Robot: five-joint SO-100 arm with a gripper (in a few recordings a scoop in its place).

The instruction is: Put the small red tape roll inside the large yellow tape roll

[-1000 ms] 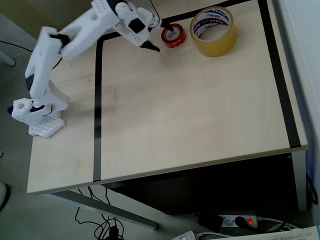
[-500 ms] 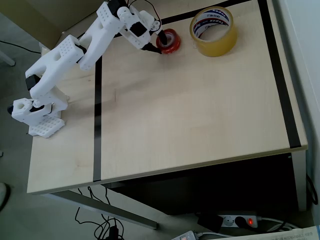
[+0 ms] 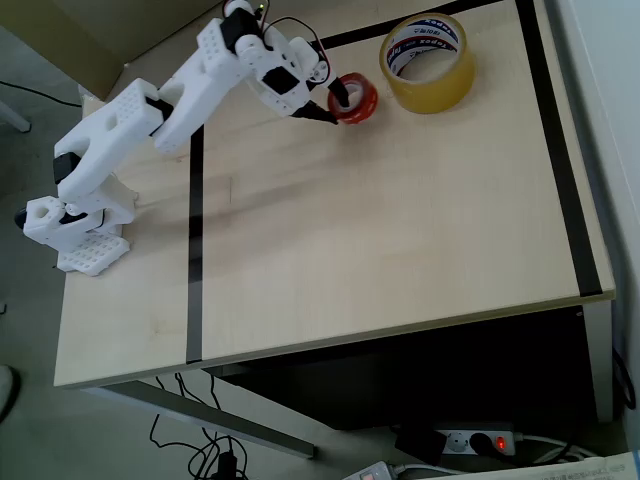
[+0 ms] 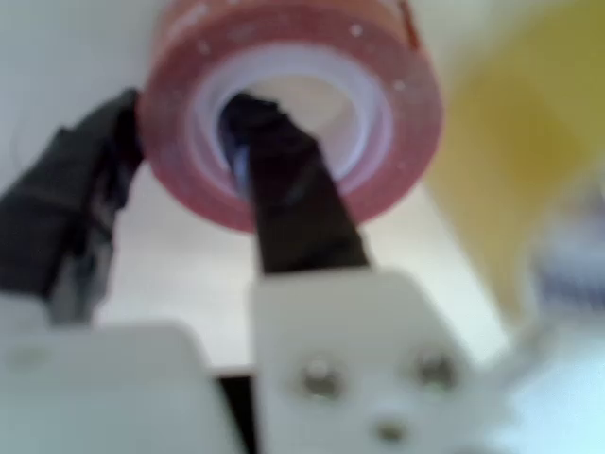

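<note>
Right now my arm reaches from its base at the left edge of the counter (image 3: 400, 250) up and across toward the far side, elbow bent, wrist angled down to the right in the overhead view. My pincer (image 3: 335, 103) sits at the small red tape roll (image 3: 353, 98) and pinches its wall: in the wrist view one dark finger (image 4: 284, 203) goes down into the roll's pale core, the other dark finger (image 4: 71, 218) presses outside on the left of the small red tape roll (image 4: 293, 104). Roll looks tilted, its opening turned toward the wrist camera; whether it touches the counter, cannot tell. The large yellow tape roll (image 3: 428, 62) stands flat just to the right of the red one in the overhead view, near but apart, by the counter's far edge; in the wrist view it is a yellow blur (image 4: 515, 151) at right.
</note>
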